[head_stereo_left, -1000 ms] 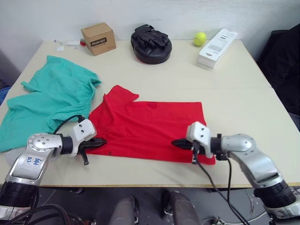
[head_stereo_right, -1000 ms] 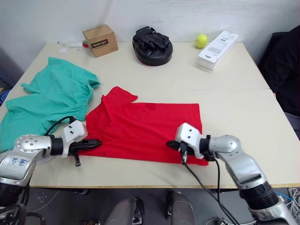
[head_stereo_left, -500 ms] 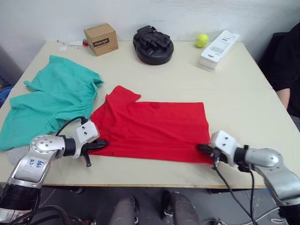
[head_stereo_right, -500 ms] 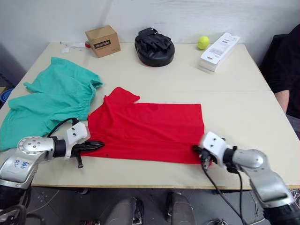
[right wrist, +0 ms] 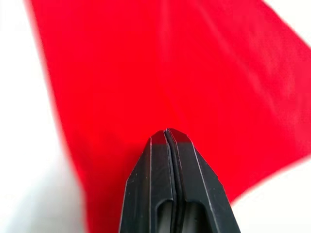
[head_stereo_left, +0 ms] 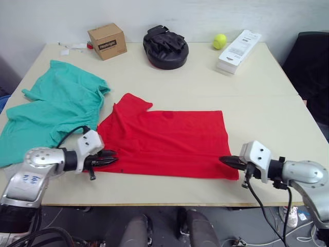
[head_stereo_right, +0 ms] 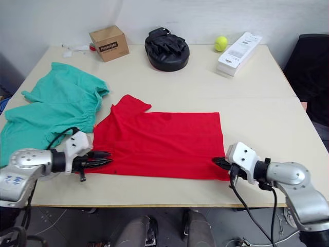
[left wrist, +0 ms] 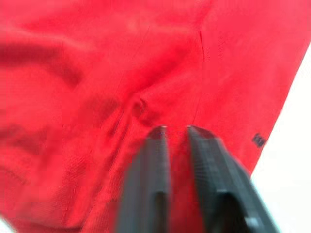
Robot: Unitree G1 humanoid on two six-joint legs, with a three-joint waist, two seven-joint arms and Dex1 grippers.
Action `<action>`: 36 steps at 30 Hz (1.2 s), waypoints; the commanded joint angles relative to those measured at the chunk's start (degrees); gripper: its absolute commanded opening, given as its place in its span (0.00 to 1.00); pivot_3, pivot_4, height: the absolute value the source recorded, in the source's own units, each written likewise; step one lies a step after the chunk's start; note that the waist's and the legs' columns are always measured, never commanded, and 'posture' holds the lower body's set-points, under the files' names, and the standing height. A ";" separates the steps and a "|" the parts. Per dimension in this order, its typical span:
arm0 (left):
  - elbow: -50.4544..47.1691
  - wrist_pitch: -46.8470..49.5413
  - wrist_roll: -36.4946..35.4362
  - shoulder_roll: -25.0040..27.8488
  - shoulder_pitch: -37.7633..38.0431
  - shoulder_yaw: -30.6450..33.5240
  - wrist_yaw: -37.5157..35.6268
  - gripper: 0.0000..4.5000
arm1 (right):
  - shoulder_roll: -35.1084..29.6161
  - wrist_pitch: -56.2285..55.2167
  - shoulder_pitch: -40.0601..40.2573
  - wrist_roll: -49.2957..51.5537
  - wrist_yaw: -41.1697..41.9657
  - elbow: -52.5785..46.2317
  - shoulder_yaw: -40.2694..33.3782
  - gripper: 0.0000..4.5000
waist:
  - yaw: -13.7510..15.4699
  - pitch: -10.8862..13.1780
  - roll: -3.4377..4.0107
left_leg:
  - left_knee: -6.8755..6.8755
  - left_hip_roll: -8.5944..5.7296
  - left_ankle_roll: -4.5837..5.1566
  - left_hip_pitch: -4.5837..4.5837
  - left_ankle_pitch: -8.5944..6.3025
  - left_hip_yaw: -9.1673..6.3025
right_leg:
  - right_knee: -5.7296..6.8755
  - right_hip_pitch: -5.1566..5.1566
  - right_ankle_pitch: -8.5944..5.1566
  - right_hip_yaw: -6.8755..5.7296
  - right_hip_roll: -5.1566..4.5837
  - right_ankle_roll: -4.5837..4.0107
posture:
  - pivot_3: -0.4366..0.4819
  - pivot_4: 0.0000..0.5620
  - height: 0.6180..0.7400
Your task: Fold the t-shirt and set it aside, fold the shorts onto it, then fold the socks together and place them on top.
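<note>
**A:** Left gripper [head_stereo_left: 110,157] is down at the near left edge of the t-shirt [head_stereo_left: 167,141], fingers a little apart with a narrow gap between them, red cloth right under the tips in the wrist view. Can't tell if any fabric is actually pinched in there.

**B:** And the right gripper [head_stereo_left: 226,160]?

**A:** Pressed together, no gap at all in its wrist view. It sits at the near right corner of the tee, tips over the red hem. Whether it's got cloth between the fingers, no idea.

**B:** Where's everything else lying?

**A:** Tee is folded in half lengthwise in the middle of the table [head_stereo_left: 267,110], one sleeve poking up toward the far left. The shorts [head_stereo_left: 54,113] are spread out just left of it, their edge touching or slightly overlapping the tee's left side. Along the far edge: a cardboard box [head_stereo_left: 107,41], a black padded mitt [head_stereo_left: 165,47], a tennis ball [head_stereo_left: 219,41] and a white carton [head_stereo_left: 238,45], all well apart from the clothes.
</note>
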 commanded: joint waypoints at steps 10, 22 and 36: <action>-3.40 -16.16 8.15 6.53 13.21 6.82 -3.52 1.00 | -4.37 -23.63 7.07 -7.02 7.87 8.90 -3.35 0.92 | 0.38 0.09 -0.14 | 0.10 -0.04 0.25 -0.24 -0.15 0.02 | -0.06 -0.17 -0.06 -0.01 -0.01 0.04 | 0.48 0.27 1.00; 4.80 -21.43 16.02 4.63 8.66 -1.47 0.83 0.91 | -3.25 -31.56 0.83 -15.37 4.19 17.11 5.41 0.71 | 0.06 0.12 -0.18 | 0.11 -0.01 0.24 0.13 -0.06 0.07 | 0.04 0.13 -0.01 0.02 0.00 -0.01 | 0.48 0.27 1.00; 6.13 -18.25 14.91 7.03 11.24 -3.02 -1.77 0.00 | -5.26 -33.79 -4.72 -14.82 7.50 20.97 9.68 0.00 | 0.05 -0.20 0.37 | 0.00 0.08 -0.02 0.60 -0.07 0.12 | -0.04 0.63 -0.06 0.03 0.00 -0.09 | 0.48 0.27 1.00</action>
